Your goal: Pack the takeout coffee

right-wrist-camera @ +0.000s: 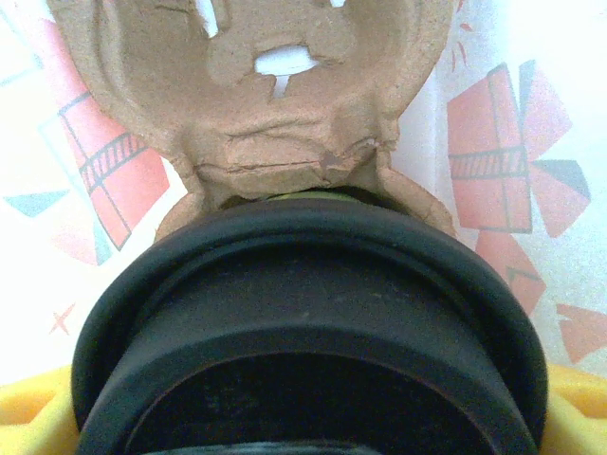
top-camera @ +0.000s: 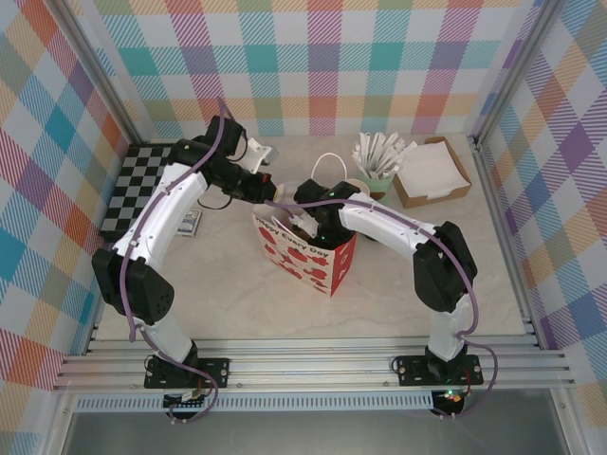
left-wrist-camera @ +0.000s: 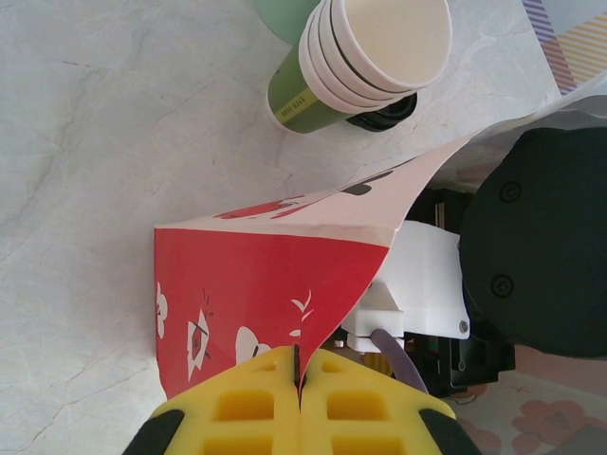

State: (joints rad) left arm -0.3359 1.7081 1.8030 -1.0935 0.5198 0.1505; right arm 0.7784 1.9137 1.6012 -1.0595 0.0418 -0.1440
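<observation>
A red paper bag (top-camera: 318,261) with white flower prints stands mid-table. My left gripper (left-wrist-camera: 300,365) is shut on the bag's top edge (left-wrist-camera: 247,284) and holds that side up; from above it sits at the bag's far left corner (top-camera: 272,203). The right gripper (top-camera: 303,224) reaches down into the bag's mouth. In the right wrist view the takeout coffee's round black lid (right-wrist-camera: 313,313) spans the space between the yellow fingers (right-wrist-camera: 28,408), with the right gripper (right-wrist-camera: 303,403) shut on the cup. The cup sits in a brown cardboard carrier (right-wrist-camera: 256,104) inside the bag.
A stack of lidless green cups (left-wrist-camera: 370,57) stands upright just beyond the bag. A mint cup of white sticks (top-camera: 379,161) and a cardboard box of napkins (top-camera: 432,171) stand at the back right. A checkered board (top-camera: 142,185) lies at the left.
</observation>
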